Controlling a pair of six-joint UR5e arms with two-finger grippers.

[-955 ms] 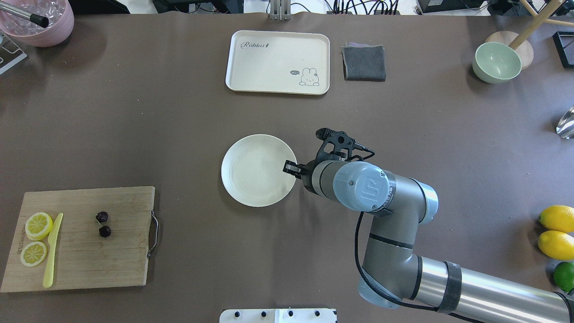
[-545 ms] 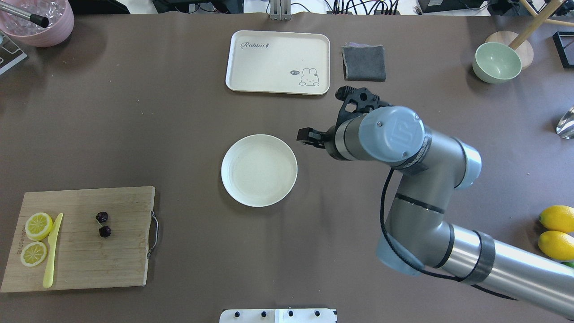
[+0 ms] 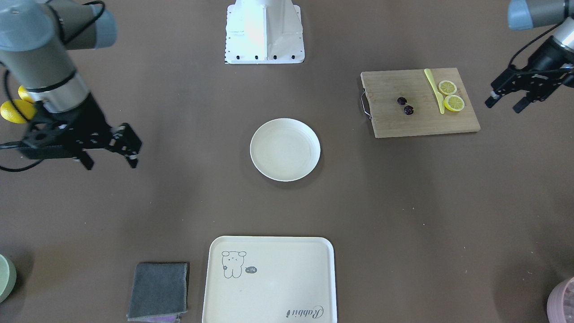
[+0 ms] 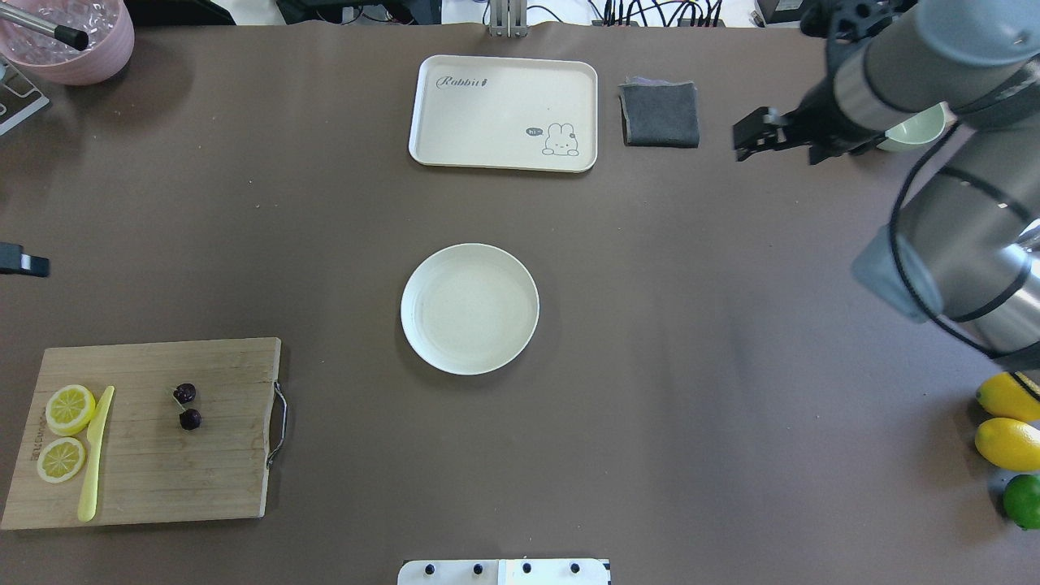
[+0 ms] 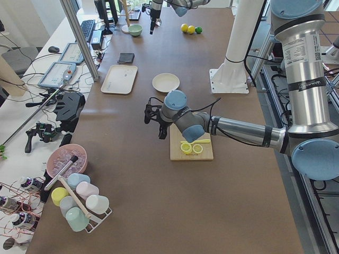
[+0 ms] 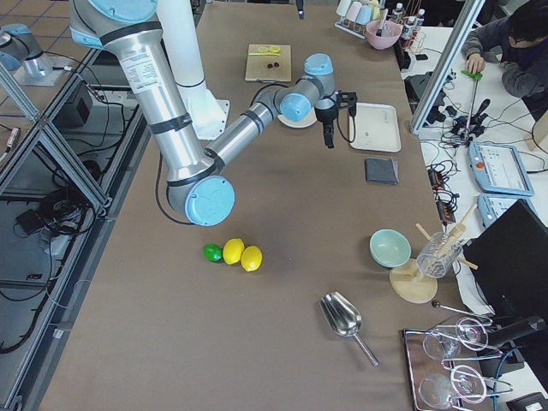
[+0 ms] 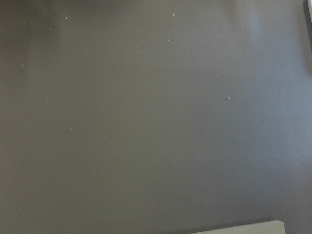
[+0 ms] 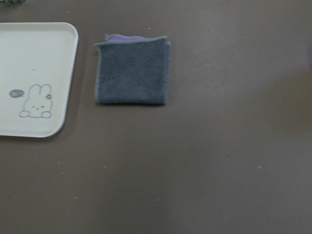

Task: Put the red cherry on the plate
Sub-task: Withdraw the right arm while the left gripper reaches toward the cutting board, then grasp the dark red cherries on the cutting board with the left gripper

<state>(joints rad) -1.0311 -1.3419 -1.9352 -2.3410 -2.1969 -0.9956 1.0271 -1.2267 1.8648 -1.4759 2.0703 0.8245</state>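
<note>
The red cherry [image 4: 190, 419] [image 3: 408, 110], two tiny dark berries, lies on a wooden cutting board [image 4: 219, 463] at the near left. The round cream plate [image 4: 470, 309] [image 3: 285, 149] sits bare at the table's centre. My right gripper [image 4: 749, 134] [image 3: 132, 148] hovers far right and back, near a grey cloth, open and holding nothing. Beyond the board's outer end, my left gripper [image 3: 504, 105] [image 5: 154, 123] hangs open above the table, well away from the cherry. Neither wrist view shows the cherry or the plate.
Two lemon slices [image 4: 69, 409] and a yellow knife [image 4: 96, 455] share the board. A cream rabbit tray [image 4: 504, 114] and grey cloth [image 4: 660, 114] [image 8: 131, 70] lie at the back. A pink bowl [image 4: 73, 49] is back left; lemons [image 4: 1007, 422] are near right.
My right arm has swung from the plate's right rim to the far right back of the table. A left gripper finger now shows at the overhead view's left edge. The plate stays put.
</note>
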